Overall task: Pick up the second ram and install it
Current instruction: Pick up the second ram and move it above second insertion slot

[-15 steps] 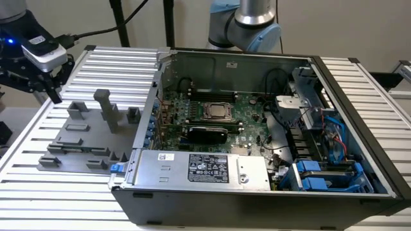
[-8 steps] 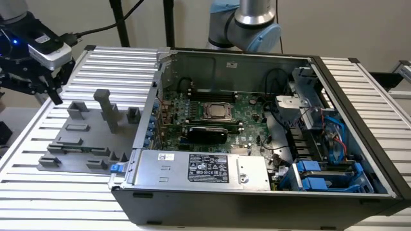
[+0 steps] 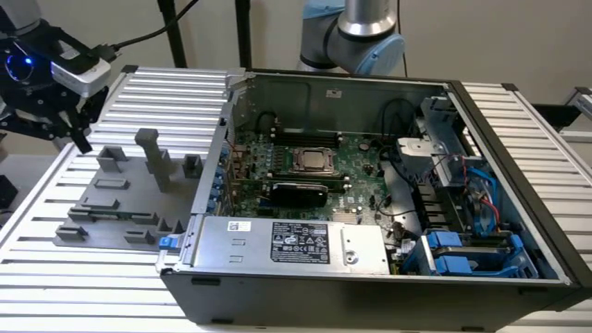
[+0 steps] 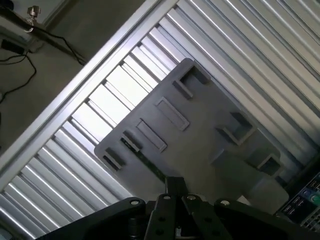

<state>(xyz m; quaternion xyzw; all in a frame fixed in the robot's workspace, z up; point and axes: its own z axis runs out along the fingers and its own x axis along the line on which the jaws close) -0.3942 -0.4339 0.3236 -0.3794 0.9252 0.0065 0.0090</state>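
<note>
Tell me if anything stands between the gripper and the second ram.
Nothing visible does. The gripper hangs above the grey fixture plate, and the second ram stands on its long edge in its slot there, uncovered. The tall grey post stands off toward the exterior view's right.

I can read no words or numbers here: the black label [image 3: 301,244] on the power supply [image 3: 222,248] and the small white sticker [image 3: 238,225] beside it carry print I cannot make out.
</note>
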